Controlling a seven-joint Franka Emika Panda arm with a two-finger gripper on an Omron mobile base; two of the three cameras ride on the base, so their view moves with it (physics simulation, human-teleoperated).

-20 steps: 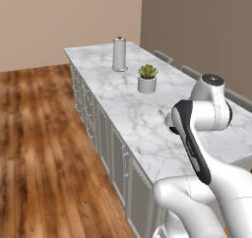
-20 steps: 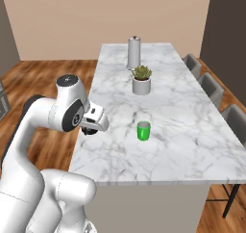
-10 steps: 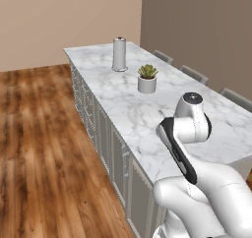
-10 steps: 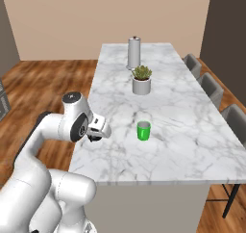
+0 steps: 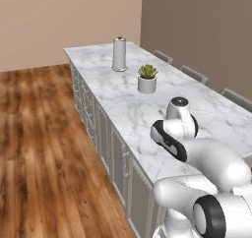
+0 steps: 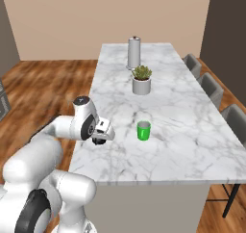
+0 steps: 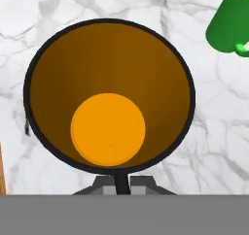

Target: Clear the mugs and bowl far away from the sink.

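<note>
While the arm is folded low over the near edge of the marble counter [image 6: 182, 131], the gripper [image 6: 99, 140] is seen at the left of centre in the right base view, held just above the stone. In the hand view the black mug [image 7: 109, 95] is looked into from above: its dark rim takes up the middle of the frame and its orange floor sits slightly below centre. The handle at the bottom of that frame is straddled by the two finger tips [image 7: 103, 183], one on each side, so the black mug appears to be gripped by its handle, though the contact itself cannot be made out for certain.

The green mug [image 6: 143, 131] is found upright near the centre of the right base view, near the gripper; in the hand view it is cut off at the upper right corner. Further up the frame a white pot with a plant [image 6: 141, 80] is placed, and beyond it a grey cylinder [image 6: 134, 52] at the top centre. Chairs [image 6: 211, 90] are lined along the right edge of the counter. A wooden floor [image 5: 44, 148] fills the left of the left base view.
</note>
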